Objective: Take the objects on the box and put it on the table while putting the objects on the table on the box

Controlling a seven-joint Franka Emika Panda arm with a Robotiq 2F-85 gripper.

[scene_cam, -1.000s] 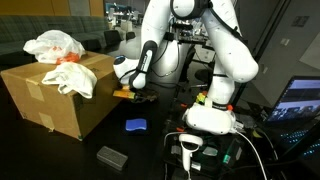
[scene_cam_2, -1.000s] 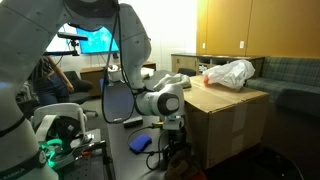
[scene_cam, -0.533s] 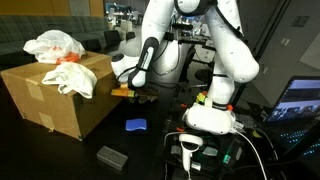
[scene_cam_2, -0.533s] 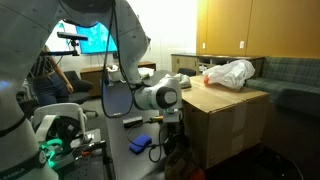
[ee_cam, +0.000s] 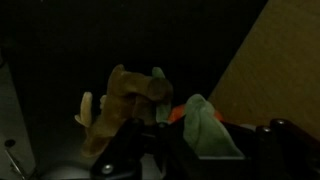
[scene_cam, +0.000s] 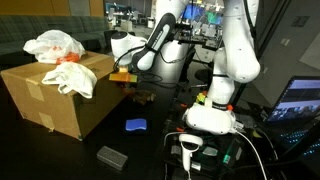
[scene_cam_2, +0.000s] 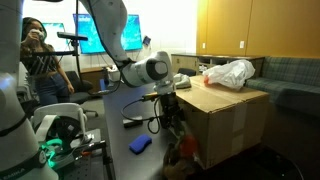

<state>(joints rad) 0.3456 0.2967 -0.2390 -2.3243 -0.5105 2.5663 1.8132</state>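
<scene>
**Table item lifted to box height**

The large brown cardboard box (scene_cam: pixel 60 95) still carries its crumpled white plastic bag (scene_cam: pixel 55 44) and white cloth (scene_cam: pixel 76 79). Over the dark flat table (scene_cam: pixel 150 140) the arm has risen. The gripper (scene_cam_2: pixel 166 92), fingers now clamped on a small green-and-orange soft item (ee_cam: pixel 125 98), hangs beside the box's top edge. Judgement: pickup done, placement pending.

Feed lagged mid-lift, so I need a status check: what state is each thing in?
claw: shut on the green-and-orange object
green-and-orange object: gripped, held above the table
box: upright, loaded on top
white bag: resting on the box
blue object: lying on the table
grey block: lying on the table
</scene>
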